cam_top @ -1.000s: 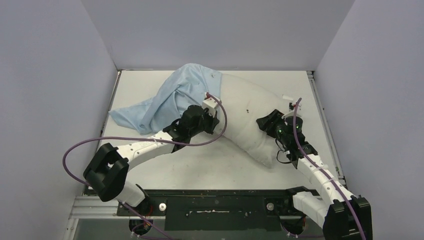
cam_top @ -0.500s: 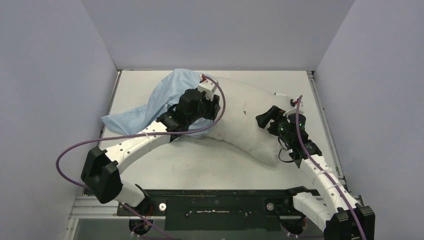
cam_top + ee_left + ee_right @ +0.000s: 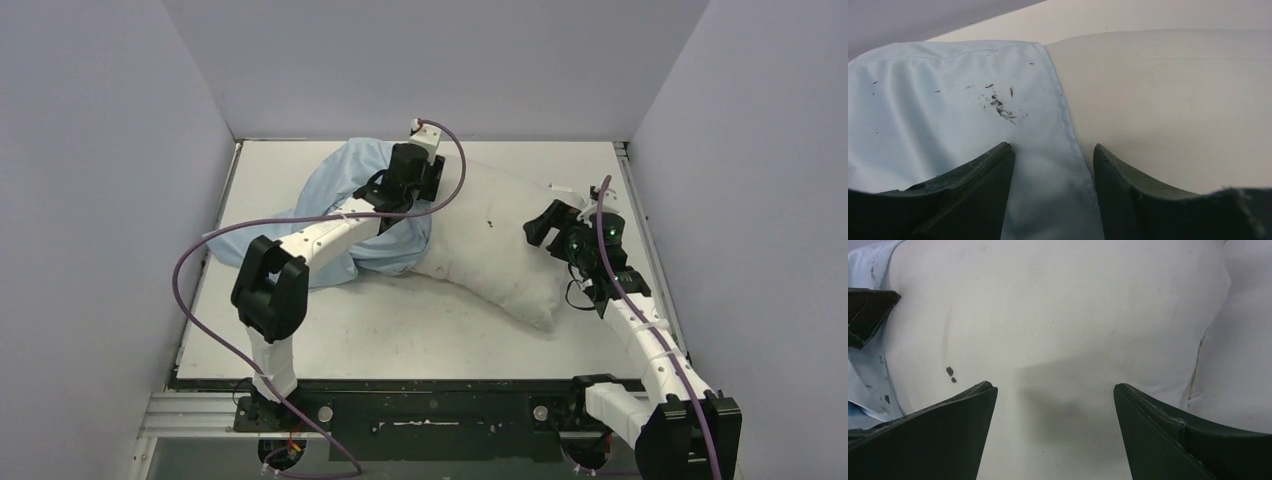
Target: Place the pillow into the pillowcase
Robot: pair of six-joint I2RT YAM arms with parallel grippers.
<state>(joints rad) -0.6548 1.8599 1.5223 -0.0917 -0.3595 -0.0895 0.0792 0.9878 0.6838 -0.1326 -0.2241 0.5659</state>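
White table (image 3: 400, 335), grey walls on three sides. Your pillow (image 3: 490, 255) lies mid-frame, its left end inside the pillowcase (image 3: 330, 195). Your left gripper (image 3: 1052, 150), part open, straddles the case hem. Your right gripper (image 3: 1054, 386) gapes wide over the pillow's right end. Tabletop shows below the pillow.

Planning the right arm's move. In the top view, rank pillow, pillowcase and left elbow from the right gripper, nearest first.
1. Pillow, right at the right gripper.
2. Pillowcase, farther left.
3. Left elbow, near left.
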